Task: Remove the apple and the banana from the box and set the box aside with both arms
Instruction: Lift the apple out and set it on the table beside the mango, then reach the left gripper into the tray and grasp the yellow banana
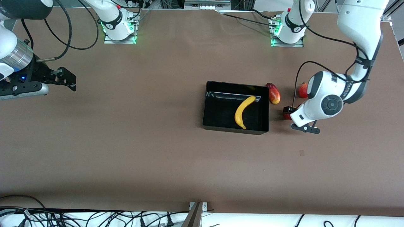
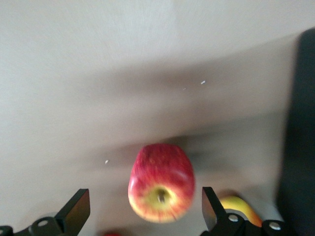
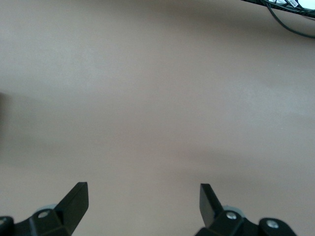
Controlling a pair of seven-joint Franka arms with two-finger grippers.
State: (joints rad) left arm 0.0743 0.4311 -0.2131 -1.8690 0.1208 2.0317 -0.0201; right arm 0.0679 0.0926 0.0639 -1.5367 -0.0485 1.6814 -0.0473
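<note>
A: Where was your apple (image 2: 161, 183)?
B: On the table beside the box (image 1: 217, 121), between the left gripper's (image 2: 142, 211) spread fingers, untouched. Banana (image 1: 243, 111) lay in the box.
A: Your right gripper (image 3: 142, 204)?
B: Wide, empty, waiting.

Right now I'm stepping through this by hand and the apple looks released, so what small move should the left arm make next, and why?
Probably lift the left gripper straight up. Its fingers stand open on either side of the apple, which rests on the table beside the box. The banana lies in the box, and the right gripper waits open.
</note>
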